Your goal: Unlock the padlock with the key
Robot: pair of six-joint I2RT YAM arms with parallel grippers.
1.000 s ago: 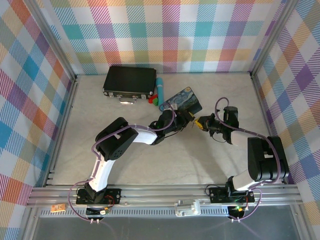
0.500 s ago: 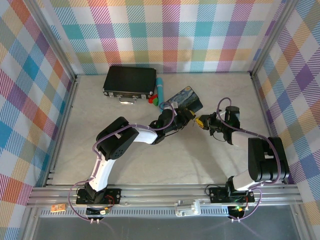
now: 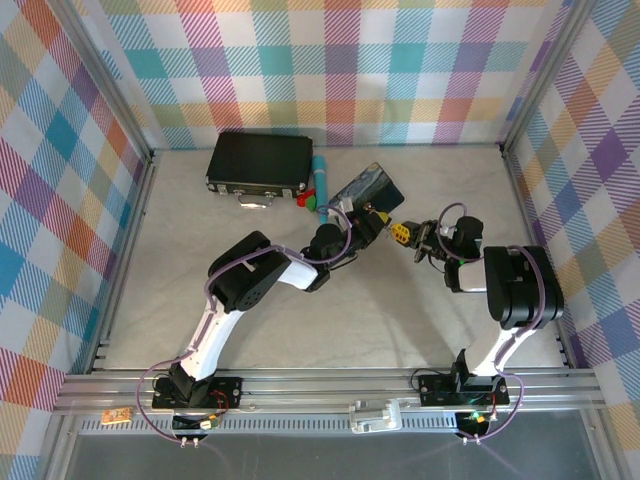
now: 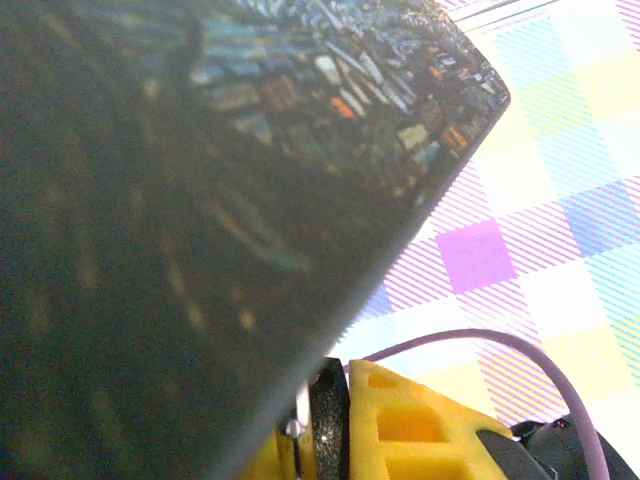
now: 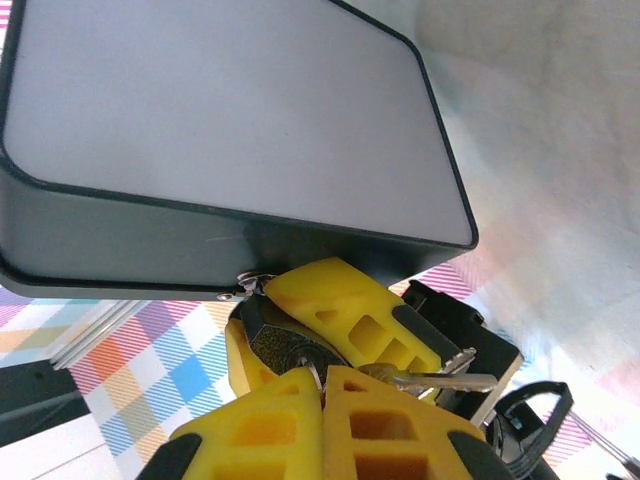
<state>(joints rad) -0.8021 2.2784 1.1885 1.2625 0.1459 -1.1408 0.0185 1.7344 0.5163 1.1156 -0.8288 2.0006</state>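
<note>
The padlock (image 5: 285, 350) is gripped in the narrow jaws of the left gripper (image 3: 368, 215), beneath the lifted tin (image 3: 365, 188), at 12 o'clock from the centre of the tabletop (image 3: 300, 320). The jaws of the right gripper (image 5: 322, 400) are shut, apparently on the key (image 5: 440, 380). The key could be knocked askew or dropped if the tin swings. Key and padlock are seen close together in the right wrist view; from above they are too small to be told apart.
</note>
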